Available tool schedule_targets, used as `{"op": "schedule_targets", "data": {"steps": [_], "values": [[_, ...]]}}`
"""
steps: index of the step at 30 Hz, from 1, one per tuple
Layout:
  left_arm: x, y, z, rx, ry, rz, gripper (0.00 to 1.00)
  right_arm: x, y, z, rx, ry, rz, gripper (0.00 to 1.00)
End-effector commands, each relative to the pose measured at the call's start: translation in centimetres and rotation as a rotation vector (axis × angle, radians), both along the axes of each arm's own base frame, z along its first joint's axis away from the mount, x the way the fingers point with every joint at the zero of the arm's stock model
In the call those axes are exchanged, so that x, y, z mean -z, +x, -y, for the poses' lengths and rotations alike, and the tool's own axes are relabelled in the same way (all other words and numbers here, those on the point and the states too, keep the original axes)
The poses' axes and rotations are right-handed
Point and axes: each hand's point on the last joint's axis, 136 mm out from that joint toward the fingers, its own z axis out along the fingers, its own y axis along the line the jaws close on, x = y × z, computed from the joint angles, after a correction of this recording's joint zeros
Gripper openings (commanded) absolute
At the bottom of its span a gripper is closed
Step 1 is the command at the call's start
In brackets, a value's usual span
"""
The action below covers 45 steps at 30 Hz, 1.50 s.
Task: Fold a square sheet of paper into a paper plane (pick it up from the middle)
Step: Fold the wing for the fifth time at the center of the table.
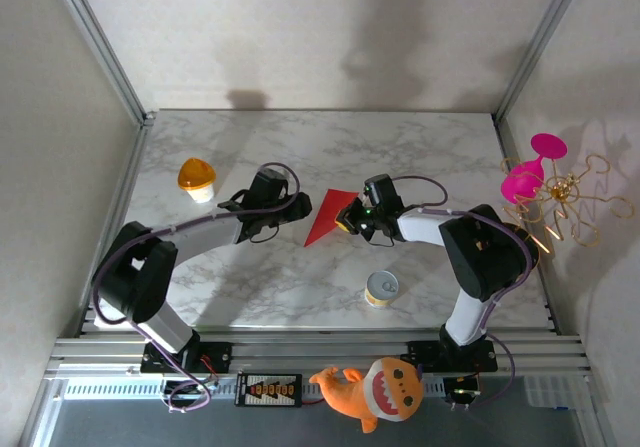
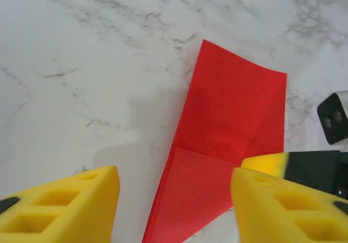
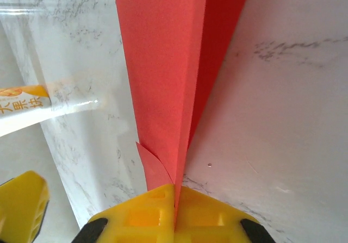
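Observation:
The red sheet of paper lies mid-table, folded into a narrow pointed paper plane shape with its tip toward the near left. In the left wrist view the paper shows layered flaps and a crease. My right gripper is shut on the paper's right edge; in its wrist view the yellow pads pinch the upright fold of the paper. My left gripper moves open in the air just left of the paper, not touching it.
An orange-lidded cup stands at the left, a small yellow tin near the front right. A pink goblet and gold wire stand sit at the right edge. An orange shark plush lies on the front rail.

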Motion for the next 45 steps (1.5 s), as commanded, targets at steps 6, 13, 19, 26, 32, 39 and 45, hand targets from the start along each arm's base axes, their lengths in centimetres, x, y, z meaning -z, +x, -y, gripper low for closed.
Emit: {"op": "schedule_targets", "data": {"steps": [6, 13, 19, 26, 32, 39, 45], "values": [[-2.4, -2.1, 2.7, 0.202, 0.208, 0.315, 0.84, -1.1, 0.0, 0.9, -0.014, -0.014, -0.019, 0.02], [-0.7, -4.0, 5.5, 0.403, 0.427, 0.422, 0.89, -1.5, 0.3, 1.0, -0.001, 0.015, -0.054, 0.01], [1.4, -3.6, 7.1, 0.468, 0.579, 0.445, 0.76, -1.8, 0.4, 1.0, 0.001, 0.027, -0.082, 0.01], [3.5, -3.4, 8.2, 0.527, 0.617, 0.441, 0.62, -1.8, 0.3, 1.2, 0.012, 0.048, -0.11, 0.01], [4.4, -3.5, 8.2, 0.544, 0.63, 0.462, 0.56, -1.5, 0.1, 1.2, 0.016, 0.063, -0.139, 0.01], [5.3, -3.5, 7.5, 0.539, 0.668, 0.481, 0.45, -1.4, 0.1, 1.1, 0.014, 0.079, -0.155, 0.02], [5.9, -3.6, 7.5, 0.552, 0.672, 0.485, 0.36, -1.4, 0.0, 1.0, 0.013, 0.086, -0.162, 0.02]]}}
